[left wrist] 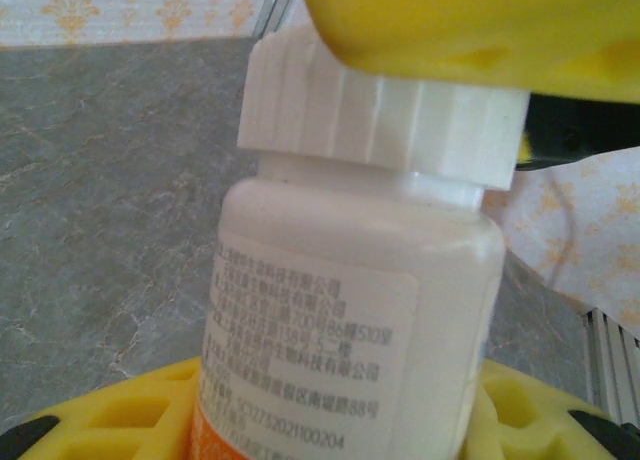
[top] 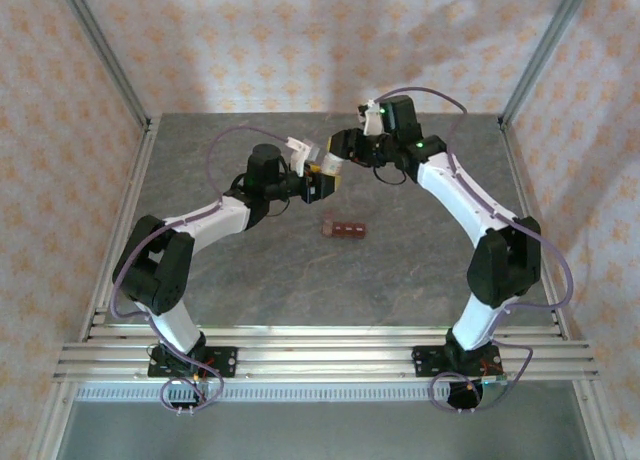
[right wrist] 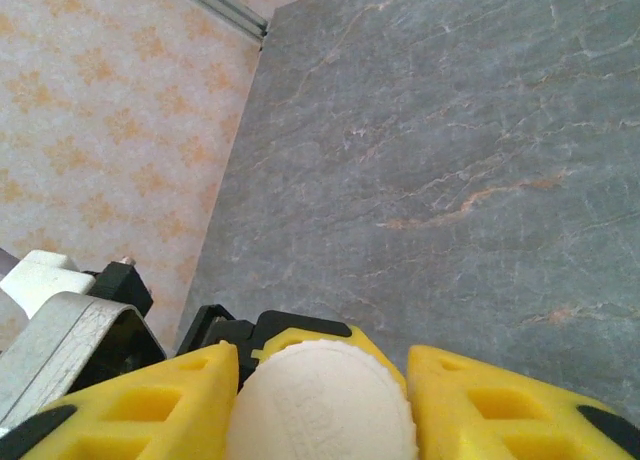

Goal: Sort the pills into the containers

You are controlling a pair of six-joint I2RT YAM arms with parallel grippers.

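Observation:
A white pill bottle (left wrist: 350, 280) with a printed label is held above the table, my left gripper (left wrist: 335, 420) shut on its lower body. Its ribbed white cap (right wrist: 320, 405) sits between the yellow fingers of my right gripper (right wrist: 322, 400); the left finger touches it and a thin gap shows beside the right one. From above, the two grippers meet at the bottle (top: 330, 168) over the middle back of the table. The containers (top: 345, 228), a dark reddish-brown strip, lie on the table just in front of them. The pills are hidden from view.
The grey stone-patterned table (top: 400, 280) is bordered by aluminium rails (top: 320, 355) in front and patterned walls on the other sides. A white tab-like piece (top: 298, 145) juts out near the left wrist.

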